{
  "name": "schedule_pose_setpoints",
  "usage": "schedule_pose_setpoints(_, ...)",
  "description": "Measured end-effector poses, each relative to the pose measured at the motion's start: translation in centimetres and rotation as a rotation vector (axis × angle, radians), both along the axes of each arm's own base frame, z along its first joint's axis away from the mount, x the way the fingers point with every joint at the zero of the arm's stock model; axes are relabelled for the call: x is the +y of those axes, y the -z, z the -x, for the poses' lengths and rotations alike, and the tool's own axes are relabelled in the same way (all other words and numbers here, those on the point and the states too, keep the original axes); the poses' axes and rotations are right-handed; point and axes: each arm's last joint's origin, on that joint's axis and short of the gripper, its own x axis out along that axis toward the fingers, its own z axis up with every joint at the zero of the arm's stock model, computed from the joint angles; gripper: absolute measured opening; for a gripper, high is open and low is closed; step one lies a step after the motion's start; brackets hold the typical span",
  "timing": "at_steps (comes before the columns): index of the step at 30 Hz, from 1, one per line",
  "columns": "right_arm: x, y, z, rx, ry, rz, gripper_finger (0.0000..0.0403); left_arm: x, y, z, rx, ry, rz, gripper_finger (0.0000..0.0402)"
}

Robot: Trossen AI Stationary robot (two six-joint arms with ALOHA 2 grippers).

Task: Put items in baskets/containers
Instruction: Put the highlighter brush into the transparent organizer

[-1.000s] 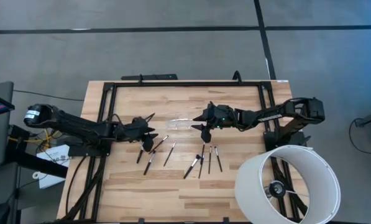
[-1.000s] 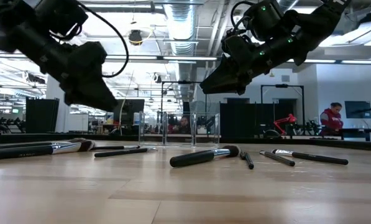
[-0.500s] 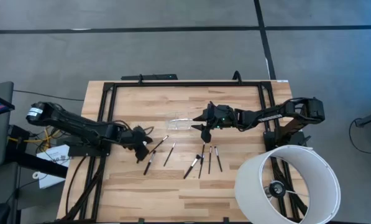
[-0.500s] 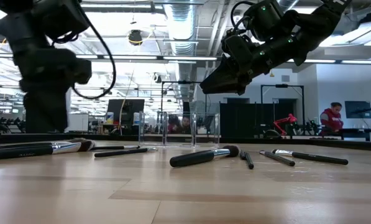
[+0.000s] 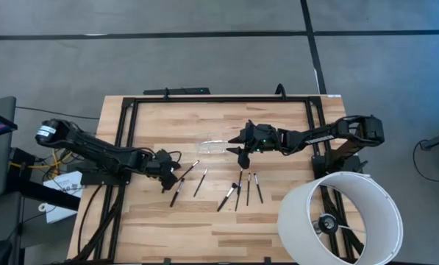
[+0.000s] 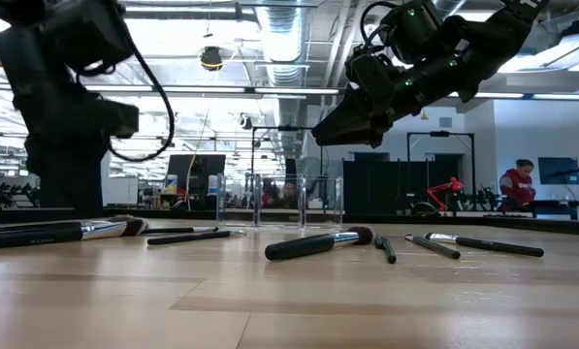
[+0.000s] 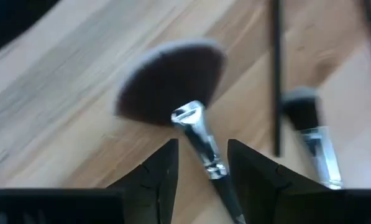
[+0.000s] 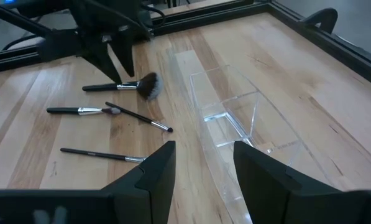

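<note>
From above, the left gripper (image 5: 168, 177) is down at the wooden table (image 5: 278, 221), at the left end of the scattered makeup brushes. Its own wrist camera shows what the overhead cannot: the two dark fingers (image 7: 160, 177) stand apart with a narrow gap, straddling the silver ferrule of a fan brush (image 7: 191, 121) lying flat on the wood, and contact with it cannot be made out. A second small brush (image 7: 309, 134) and a thin dark handle (image 7: 276, 74) lie just beside it. In the low view this arm is only a dark upright mass, its fingers hidden.

Next along the table, two slender brushes (image 5: 192, 179) lie slanted near that gripper. Further right, a group of four brushes (image 5: 241, 193) lies roughly parallel. The low view adds that one of these has a thicker handle and a rounded fluffy head (image 6: 318, 242).

The clear plastic container (image 5: 215, 145) is barely visible from above, sitting behind the brushes near the table's middle. The right wrist view shows it plainly: a transparent rectangular holder (image 8: 235, 118) with no brush visible in it.

The right gripper (image 5: 241, 147) hovers just right of the container, clear of the table in the low view (image 6: 342, 121); its fingers (image 8: 157, 171) are parted and hold nothing.

A large white lamp shade (image 5: 340, 217) stands at the table's right front corner.
</note>
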Motion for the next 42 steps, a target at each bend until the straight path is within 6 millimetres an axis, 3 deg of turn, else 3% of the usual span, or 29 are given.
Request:
schedule_pose_setpoints(9, 0.0, 0.0, 0.0, 0.000, 0.000, 0.000, 0.0155, -0.1, 2.2, -0.7, 0.120, -0.038, -0.060, 0.0133)
schedule_pose_setpoints(16, 0.0, 0.0, 0.0, 0.000, 0.000, 0.002, 0.0155, 0.2, 1.7, -0.6, 0.030, -0.129, -0.095, 0.0046)
schedule_pose_setpoints(19, 0.0, 0.0, 0.0, 0.000, 0.000, 0.001, 0.0155, 0.4, 1.4, -0.6, -0.011, -0.152, -0.150, 0.0046)
schedule_pose_setpoints(24, 0.0, -0.1, 0.0, -0.011, 0.000, 0.002, 0.0155, 0.4, -0.6, -1.6, -0.233, -0.152, -0.176, 0.0046)
schedule_pose_setpoints(27, 0.0, -0.3, -0.1, -0.034, 0.000, 0.006, 0.0155, 0.5, -2.9, -2.3, -0.441, -0.141, -0.227, 0.0046)
schedule_pose_setpoints(34, -0.5, -1.4, -0.7, -0.075, 0.001, 0.037, 0.0155, 2.2, -7.8, -3.3, -0.710, -0.057, -0.537, 0.0051)
schedule_pose_setpoints(38, -0.6, -2.4, -1.3, -0.101, -0.017, 0.095, 0.0155, 4.0, -8.3, -5.0, -0.774, 0.005, -0.653, 0.0052)
schedule_pose_setpoints(42, -0.9, -3.3, -1.6, -0.125, -0.016, 0.126, 0.0155, 5.5, -7.3, -7.1, -0.822, 0.061, -0.708, 0.0053)
